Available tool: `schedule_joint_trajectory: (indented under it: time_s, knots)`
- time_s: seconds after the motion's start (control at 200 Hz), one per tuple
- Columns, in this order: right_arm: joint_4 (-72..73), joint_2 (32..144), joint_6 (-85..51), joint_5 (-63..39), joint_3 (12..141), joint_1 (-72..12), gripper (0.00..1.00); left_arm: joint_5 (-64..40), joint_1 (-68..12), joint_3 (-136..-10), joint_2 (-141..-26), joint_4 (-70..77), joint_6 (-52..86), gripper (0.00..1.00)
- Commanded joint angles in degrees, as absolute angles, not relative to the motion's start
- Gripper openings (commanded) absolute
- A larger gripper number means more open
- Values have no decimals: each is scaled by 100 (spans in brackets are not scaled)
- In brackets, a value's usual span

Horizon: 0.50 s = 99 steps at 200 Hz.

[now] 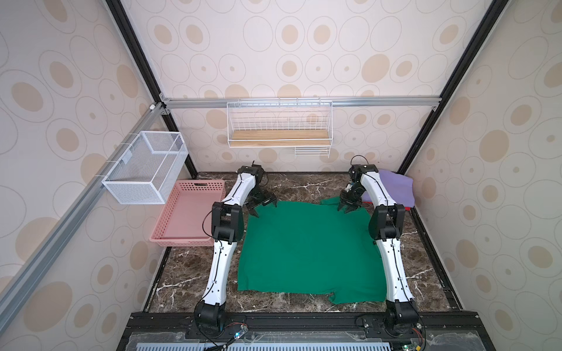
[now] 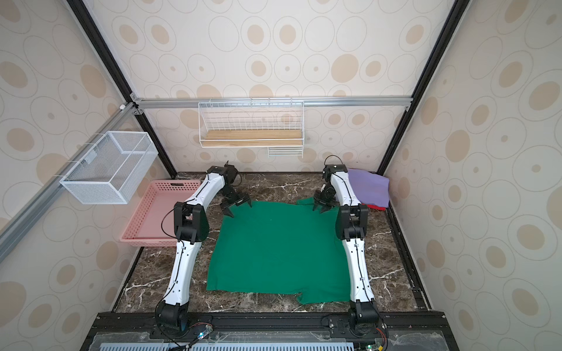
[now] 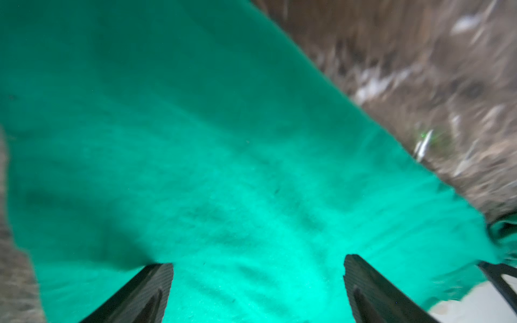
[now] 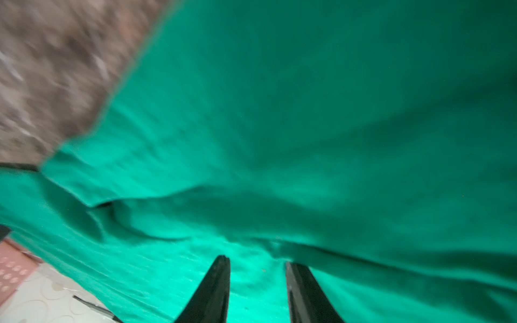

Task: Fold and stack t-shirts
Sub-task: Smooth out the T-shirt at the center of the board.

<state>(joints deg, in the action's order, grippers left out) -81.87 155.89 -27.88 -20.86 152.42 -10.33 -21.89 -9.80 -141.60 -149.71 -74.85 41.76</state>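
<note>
Below left end effector point(image 1: 264, 209), green t-shirt point(image 1: 310, 249)

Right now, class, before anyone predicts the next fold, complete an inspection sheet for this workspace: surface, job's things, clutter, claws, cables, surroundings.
Surface: dark marble table, largely covered by cloth.
Job's things: green t-shirt spread flat in the centre; lavender t-shirt at the far right corner, red t-shirt peeking from under it.
Clutter: pink basket at the left.
Claws: left claw wide open at the green shirt's far left corner; right claw partly open at its far right corner.
Cables: black cable looping at the left elbow.
Surroundings: white mesh bin, wire shelf, patterned walls.
</note>
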Motion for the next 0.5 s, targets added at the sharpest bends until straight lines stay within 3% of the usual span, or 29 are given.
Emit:
schedule_joint_trajectory:
  time_s: [0.0,0.275,0.406,0.491]
  knots:
    - [-7470,15457,-3001,-2520,15428,-912,41,-2215,-667,-14368,-15186,-7446,4201,99]
    - [-7011,15202,-3236,-3364,15759,-350,41,-2150,-459,-14282,-14921,-7518,4130,99]
    - [-7554,14440,-2713,-3286,15488,-334,41,-2034,-593,-13865,-14241,-7523,4059,99]
    - [-8245,13630,-2540,-2711,14724,-293,42,-1895,-795,-13301,-13523,-7499,4012,99]
